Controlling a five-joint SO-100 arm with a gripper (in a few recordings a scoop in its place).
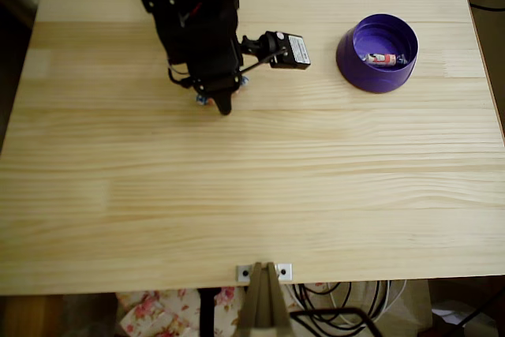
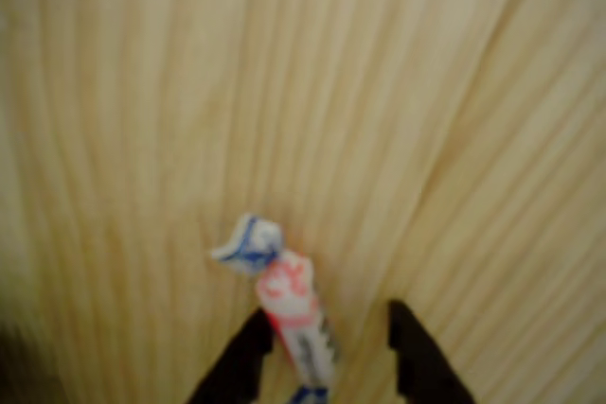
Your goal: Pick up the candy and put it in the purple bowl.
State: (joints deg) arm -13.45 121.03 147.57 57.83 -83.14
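The candy, a slim roll with a pale pink middle and blue-and-white twisted ends, lies on the wooden table. In the wrist view it sits between my black fingers, close against the left fingertip, with a wide gap to the right one. My gripper is open around it. From overhead, the gripper is down at the table's upper left, and both blue ends of the candy peek out beside it. The purple bowl stands at the upper right, well apart from the gripper.
A short candy with a red-and-white middle lies inside the bowl. Bare wooden tabletop stretches between the gripper and the bowl and across the near half. A metal bracket is fixed at the front edge.
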